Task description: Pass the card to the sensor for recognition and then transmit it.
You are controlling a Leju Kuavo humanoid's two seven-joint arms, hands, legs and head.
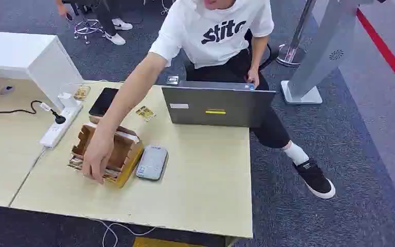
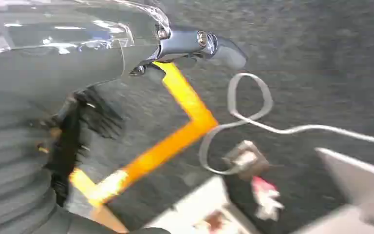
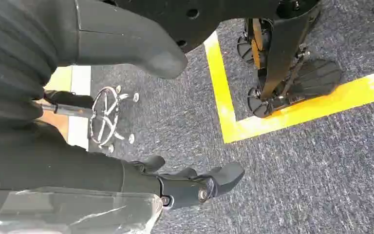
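While a person's hand (image 1: 96, 157) reaches into the card holder (image 1: 114, 154) (beside the sensor (image 1: 151, 162)), both robot hands (image 2: 195, 44) (image 3: 195, 185) hang empty, fingers apart.

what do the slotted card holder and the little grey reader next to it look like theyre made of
The card holder looks like cardboard: tan, matte, with flat cut dividers and a yellowish edge. The reader beside it looks like moulded plastic: smooth grey-silver shell, rounded corners, slight sheen. A person's hand covers part of the holder.

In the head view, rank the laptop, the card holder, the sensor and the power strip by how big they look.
1. Laptop.
2. Card holder, partly hidden under a person's hand.
3. Power strip and sensor: too alike to rank; the strip is longer, the sensor wider.
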